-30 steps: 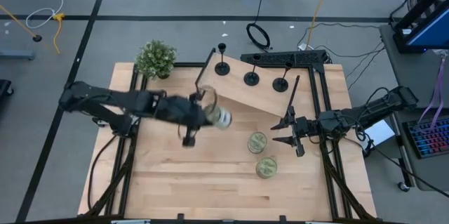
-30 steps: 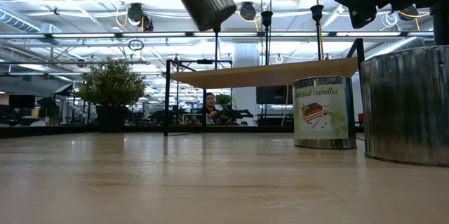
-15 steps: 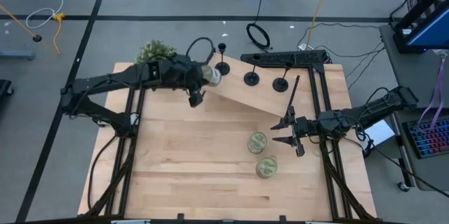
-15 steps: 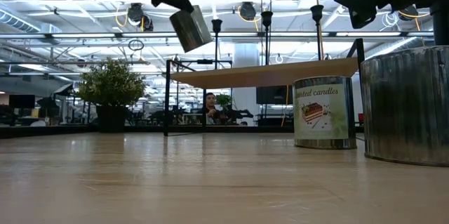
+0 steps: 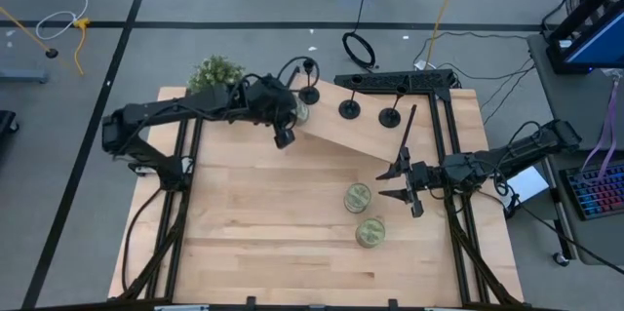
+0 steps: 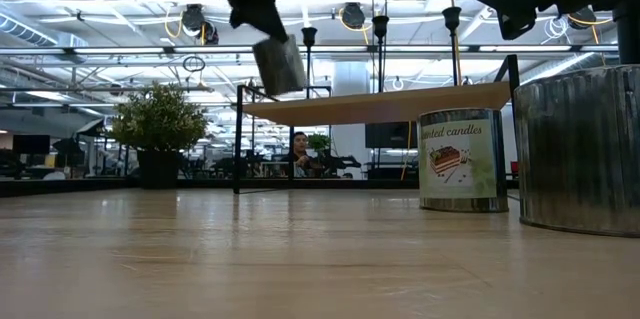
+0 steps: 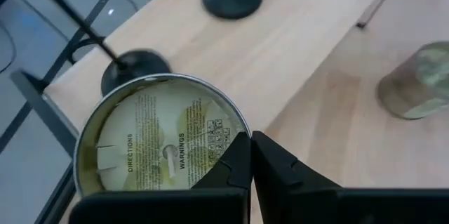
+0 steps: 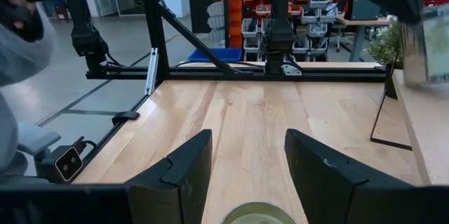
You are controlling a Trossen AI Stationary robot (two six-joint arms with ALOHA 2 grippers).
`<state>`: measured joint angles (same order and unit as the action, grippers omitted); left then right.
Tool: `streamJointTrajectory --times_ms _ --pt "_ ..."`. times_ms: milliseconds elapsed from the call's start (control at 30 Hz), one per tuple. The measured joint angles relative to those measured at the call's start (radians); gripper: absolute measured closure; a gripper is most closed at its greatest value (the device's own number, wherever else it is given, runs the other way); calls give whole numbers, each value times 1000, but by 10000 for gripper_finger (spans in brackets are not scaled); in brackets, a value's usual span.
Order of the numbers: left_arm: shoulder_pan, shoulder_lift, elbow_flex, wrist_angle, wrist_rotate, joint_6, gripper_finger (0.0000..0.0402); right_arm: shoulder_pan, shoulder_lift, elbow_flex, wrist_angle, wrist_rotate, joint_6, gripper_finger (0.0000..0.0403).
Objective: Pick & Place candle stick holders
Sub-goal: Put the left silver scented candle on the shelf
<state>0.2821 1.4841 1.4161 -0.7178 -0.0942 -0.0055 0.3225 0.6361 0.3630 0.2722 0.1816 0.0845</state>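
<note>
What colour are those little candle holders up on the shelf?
Black, all three candle holders, seen best in the high view.

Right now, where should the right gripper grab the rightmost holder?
Probably by the thin stem, under the cup, from the front edge of the shelf. The rightmost holder stands upright on a flat base too low to pinch, and the open right gripper is nearest; the left gripper holds a jar.

Overhead, straight down on the whole table (image 5: 292, 243). Table-level, across toward the far shelf (image 6: 380, 104), shared with overhead. Wrist-mounted, close, forward.
</note>
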Motion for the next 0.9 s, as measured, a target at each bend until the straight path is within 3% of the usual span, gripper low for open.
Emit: streamJointTrajectory --times_ms 300,900 --pt "41 116 273 -352 34 -42 399 0 0 0 0 0 -16 229" --pt "46 201 285 -271 72 42 395 0 0 0 0 0 -18 229"
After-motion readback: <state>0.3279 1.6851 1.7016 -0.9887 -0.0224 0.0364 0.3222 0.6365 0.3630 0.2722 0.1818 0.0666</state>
